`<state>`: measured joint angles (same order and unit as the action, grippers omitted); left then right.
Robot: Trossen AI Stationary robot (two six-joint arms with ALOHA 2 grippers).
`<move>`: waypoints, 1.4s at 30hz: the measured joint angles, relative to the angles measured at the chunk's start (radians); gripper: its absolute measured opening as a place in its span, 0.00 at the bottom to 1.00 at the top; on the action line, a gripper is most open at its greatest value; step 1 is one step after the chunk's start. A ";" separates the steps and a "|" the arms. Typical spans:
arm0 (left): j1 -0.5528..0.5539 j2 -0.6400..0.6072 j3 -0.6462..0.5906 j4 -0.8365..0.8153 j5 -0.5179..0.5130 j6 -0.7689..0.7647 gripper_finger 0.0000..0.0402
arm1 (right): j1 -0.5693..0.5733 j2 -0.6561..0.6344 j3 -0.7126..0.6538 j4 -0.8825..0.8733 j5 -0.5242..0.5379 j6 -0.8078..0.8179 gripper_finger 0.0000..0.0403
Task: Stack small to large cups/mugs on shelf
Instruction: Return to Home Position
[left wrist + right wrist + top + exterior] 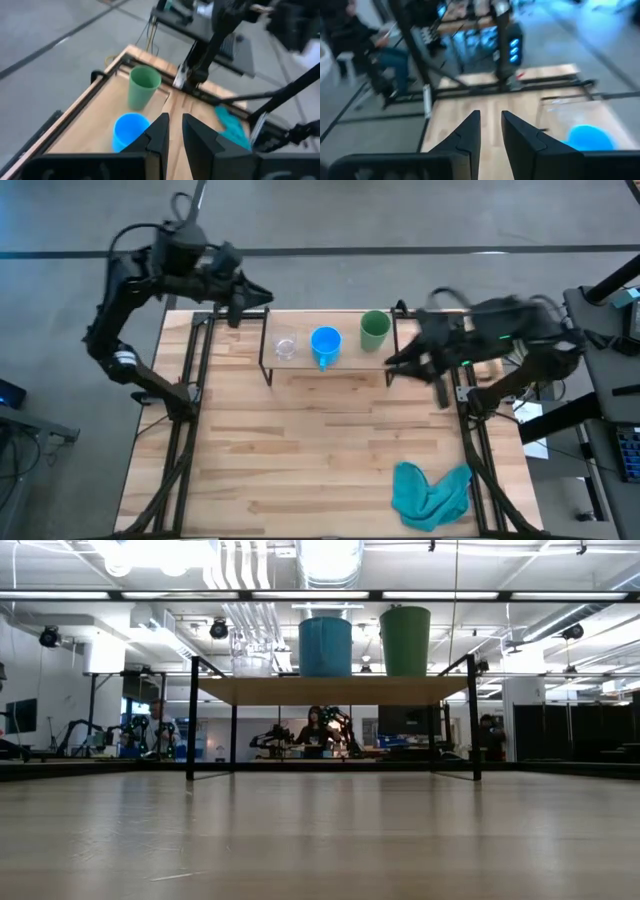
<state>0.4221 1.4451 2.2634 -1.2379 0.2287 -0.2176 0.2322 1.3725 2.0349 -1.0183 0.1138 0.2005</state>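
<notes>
High view coverage takes in the whole wooden table [330, 450], and every place below is given against the shelf [345, 368] that stands at its far edge, midway between the two arms. The left arm is seen folded beyond the shelf's left end, with the left gripper [175, 118] held just off that end's far corner and above the table edge. Its fingers are set a narrow gap apart and nothing is held between them. The right arm is seen off the shelf's right end, with the right gripper [490, 114] close beside that end. Its fingers are likewise parted by a narrow gap and nothing is gripped. A crumpled teal cloth [430, 492] is laid on the table well away from the shelf, towards the near right corner. On the shelf's top board three vessels are set upright in one row. The green cup [375, 330] is placed at the right end, the blue mug [326, 343] in the middle, and the clear glass cup [286, 347] at the left end. Small gaps are left between them.
</notes>
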 joint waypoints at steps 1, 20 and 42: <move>0.000 -0.016 -0.004 0.010 0.000 -0.011 0.10 | 0.013 -0.033 -0.017 0.001 0.035 0.000 0.18; 0.000 -0.396 -0.473 0.235 -0.126 -0.121 0.10 | 0.076 -0.633 -0.778 0.436 0.168 0.061 0.18; 0.001 -1.018 -1.264 0.673 -0.176 -0.301 0.10 | 0.075 -1.127 -1.306 0.703 0.115 0.054 0.18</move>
<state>0.4232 0.4269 0.9992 -0.5650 0.0531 -0.5183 0.3077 0.2459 0.7286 -0.3158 0.2287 0.2543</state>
